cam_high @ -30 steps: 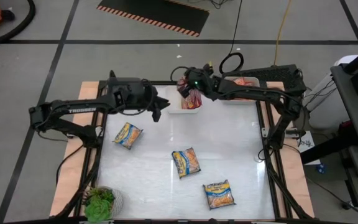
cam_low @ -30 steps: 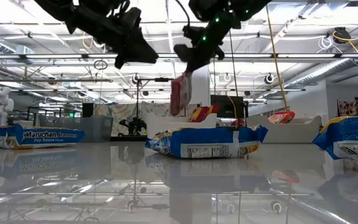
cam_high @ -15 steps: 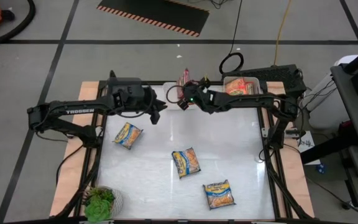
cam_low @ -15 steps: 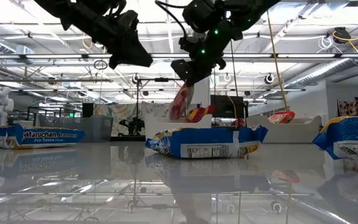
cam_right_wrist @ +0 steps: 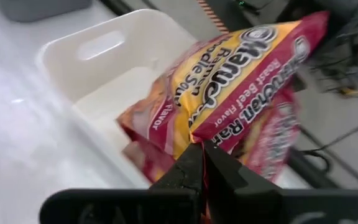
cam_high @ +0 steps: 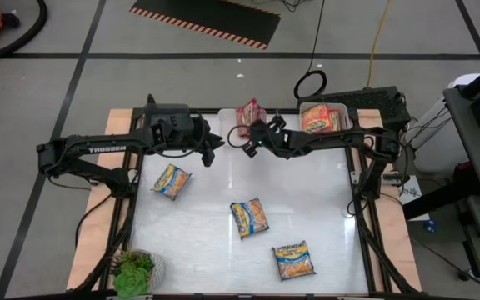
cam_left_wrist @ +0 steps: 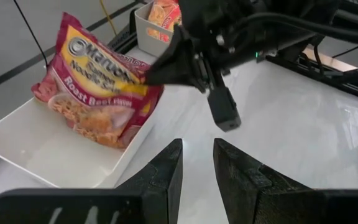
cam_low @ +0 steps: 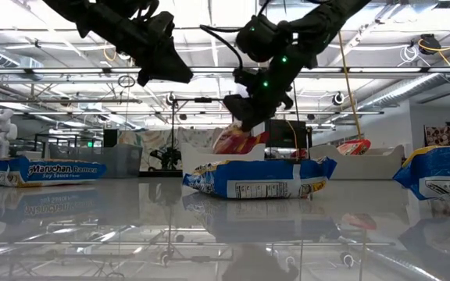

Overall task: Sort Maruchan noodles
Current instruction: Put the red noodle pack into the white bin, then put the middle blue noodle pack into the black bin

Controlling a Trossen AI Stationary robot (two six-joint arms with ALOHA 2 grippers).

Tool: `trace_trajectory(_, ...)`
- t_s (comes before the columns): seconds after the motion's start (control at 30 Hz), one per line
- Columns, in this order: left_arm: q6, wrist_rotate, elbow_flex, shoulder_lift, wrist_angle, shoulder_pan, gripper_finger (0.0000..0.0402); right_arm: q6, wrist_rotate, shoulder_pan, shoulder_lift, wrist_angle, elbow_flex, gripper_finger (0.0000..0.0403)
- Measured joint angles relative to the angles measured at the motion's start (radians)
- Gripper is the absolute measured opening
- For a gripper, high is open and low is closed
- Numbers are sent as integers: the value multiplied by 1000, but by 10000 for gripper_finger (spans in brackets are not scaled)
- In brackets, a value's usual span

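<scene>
Noodles: three blue-and-yellow packets (cam_high: 172, 180) lie loose on the table (cam_high: 323, 208), well apart. Left gripper (cam_high: 211, 148) hovers near the far edge, jaws slightly parted, holding nothing. Just right of it, right gripper (cam_high: 248, 142) is clamped on a corner of the red packet (cam_high: 248, 112), which hangs tilted over the white bin (cam_left_wrist: 55, 152); bin mostly hidden from above. Orange packets (cam_high: 319, 118) in a second bin further right, count unclear.

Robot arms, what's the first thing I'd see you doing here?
The right gripper pinches a red noodle packet over a white bin at the table's far edge. The left gripper hovers beside it, holding nothing. Three blue packets lie on the table.
</scene>
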Motion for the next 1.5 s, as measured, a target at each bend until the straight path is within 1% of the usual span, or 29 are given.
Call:
trace_trajectory(0.07,0,0,0,0,1,0,94,2,-24,0,0,35,-21,0)
trace_trajectory(0.17,0,0,0,0,2,0,94,11,-24,0,0,66,-39,0)
trace_trajectory(0.37,-2,0,0,0,2,0,94,19,-24,7,0,68,-43,1)
trace_trajectory(0.67,-1,0,0,0,2,0,94,32,-22,29,0,71,-43,32)
trace_trajectory(1.0,3,0,0,0,-2,0,94,75,-21,61,-15,66,-44,54)
trace_trajectory(1.13,6,0,0,0,-16,0,94,78,-21,95,-81,36,-44,65)
trace_trajectory(1.27,9,0,0,0,-51,0,94,73,-26,152,-182,-68,-44,72)
trace_trajectory(1.43,8,0,0,0,-67,-6,94,103,-129,231,-295,-258,-45,73)
trace_trajectory(1.5,-1,-1,0,0,-67,-19,94,122,-156,271,-332,-284,-68,73)
